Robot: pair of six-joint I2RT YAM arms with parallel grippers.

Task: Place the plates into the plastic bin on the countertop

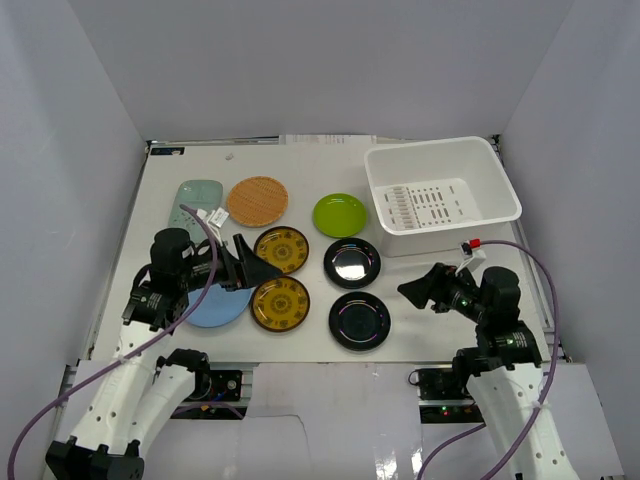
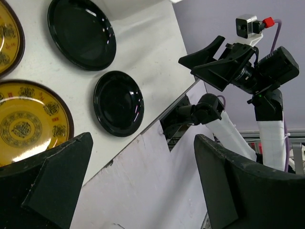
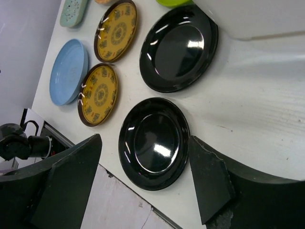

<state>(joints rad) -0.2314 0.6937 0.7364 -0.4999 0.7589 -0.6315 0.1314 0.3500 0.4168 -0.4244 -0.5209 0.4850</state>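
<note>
Left fingers (image 1: 252, 266) and right fingers (image 1: 420, 290) gape apart, holding nothing. Small round glossy black plates (image 1: 359, 320) lie on the white bench (image 1: 310, 175) between them; white slotted plastic bin (image 1: 430, 165) sits beyond the right fingers.

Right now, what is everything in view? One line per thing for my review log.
black plates: two, glossy black, centre-right, one nearer than the other
amber plates: two, patterned amber, left of the black pair
green plate: one, lime, left of the bin
tan plate: one, woven tan, far side
blue plate: one, light blue, near left, partly hidden by the left arm
teal dish: one, pale teal, far left
bin: one, white, far right, empty
table: one, white
left gripper: open, empty
right gripper: open, empty
</note>
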